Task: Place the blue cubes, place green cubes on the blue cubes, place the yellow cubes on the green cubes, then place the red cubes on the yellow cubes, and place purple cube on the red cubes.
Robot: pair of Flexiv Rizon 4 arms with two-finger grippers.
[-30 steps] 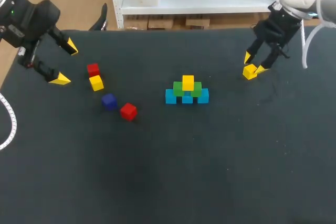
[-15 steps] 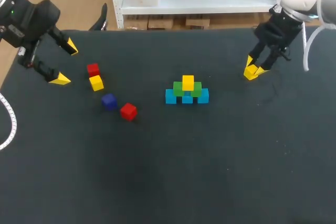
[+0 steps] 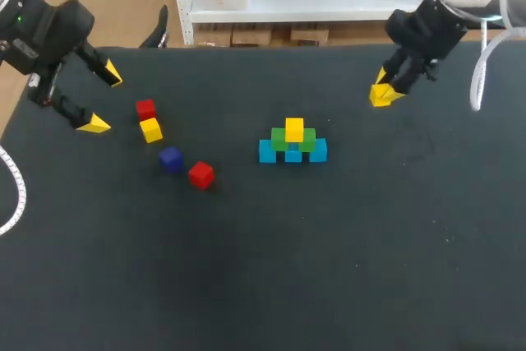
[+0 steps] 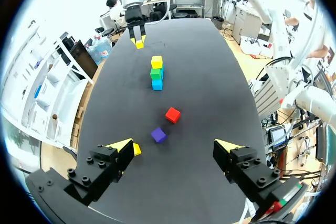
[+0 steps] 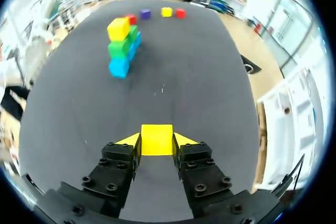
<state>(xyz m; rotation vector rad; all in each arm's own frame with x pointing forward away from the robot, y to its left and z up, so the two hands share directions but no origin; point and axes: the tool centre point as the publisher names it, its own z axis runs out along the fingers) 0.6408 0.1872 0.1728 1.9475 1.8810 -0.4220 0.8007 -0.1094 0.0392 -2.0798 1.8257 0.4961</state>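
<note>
One table point(image 3: 345, 269): black top, bearing all the cubes but the held yellow one.
Right arm: comes in from the far right corner. The right gripper point(image 3: 383, 90) is closed on the held yellow cube point(image 5: 157, 139), one finger against each side. It sits well apart from the stack, to its right and farther back.
Left arm: comes in from the far left corner. The left gripper point(image 3: 104, 101) is spread wide with nothing between its fingers, near the loose pair.
Cube stack point(image 3: 293, 144): mid-table. Three light blue cubes point(image 3: 318, 150) in a row, two green cubes point(image 3: 279, 139) on them, top yellow cube point(image 3: 294, 129) on the greens.
Loose pair: far red cube point(image 3: 145, 108) touching loose yellow cube point(image 3: 150, 130), left of the stack.
Purple cube point(image 3: 170, 159): nearer than the pair.
Near red cube point(image 3: 200, 174): just beside the purple cube.
</note>
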